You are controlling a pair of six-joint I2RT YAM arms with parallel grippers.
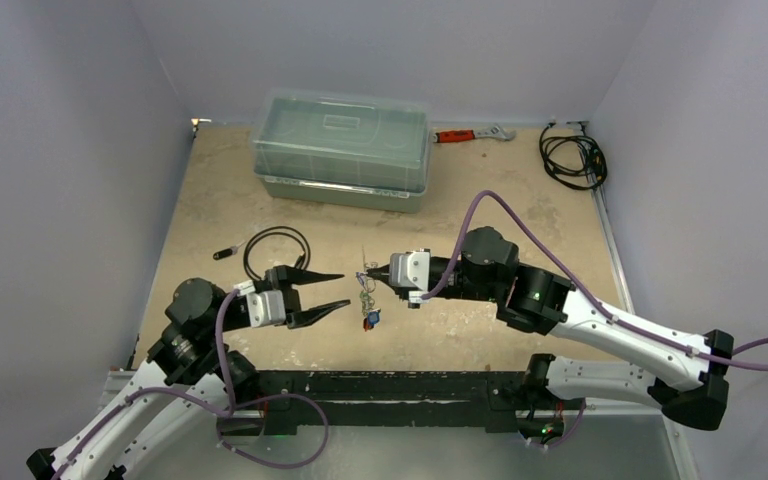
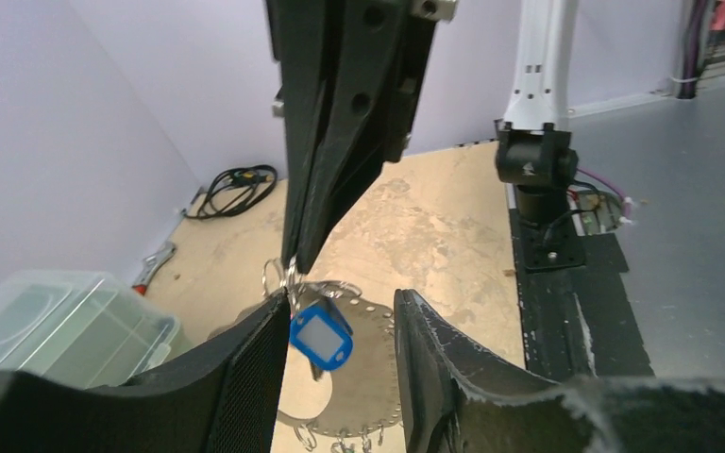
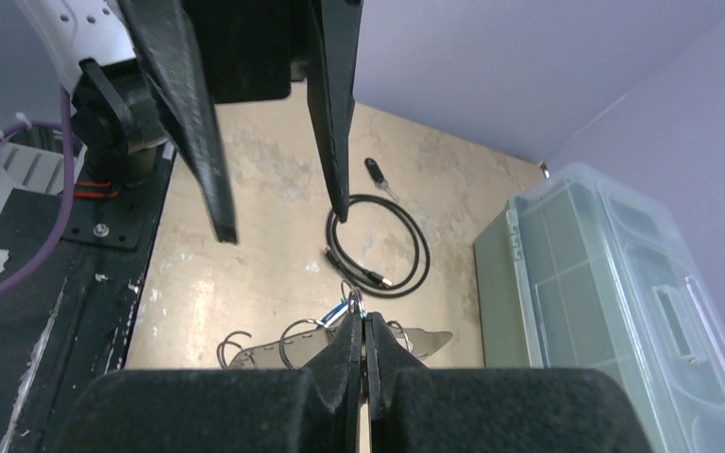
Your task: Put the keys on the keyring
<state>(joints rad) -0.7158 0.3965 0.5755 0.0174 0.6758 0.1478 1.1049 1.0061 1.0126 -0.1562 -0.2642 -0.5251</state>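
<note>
The keyring (image 2: 378, 363), a flat grey metal plate with small holes and little wire rings round its rim, hangs above the table. My right gripper (image 3: 360, 319) is shut on a small split ring (image 3: 354, 300) at its upper rim. A key with a blue tag (image 2: 321, 338) dangles from that ring. From above, the keyring (image 1: 365, 292) shows edge-on with the blue tag (image 1: 372, 318) at its lower end. My left gripper (image 2: 340, 298) is open, its fingertips still a little short of the keyring and the blue tag. Both grippers (image 1: 325, 294) (image 1: 372, 276) face each other.
A clear lidded plastic box (image 1: 340, 150) stands at the back, with an orange-handled wrench (image 1: 470, 133) to its right. A black cable bundle (image 1: 572, 158) lies in the back right corner. A thin black cable loop (image 1: 275, 250) and a small black stick (image 1: 225, 252) lie behind my left gripper.
</note>
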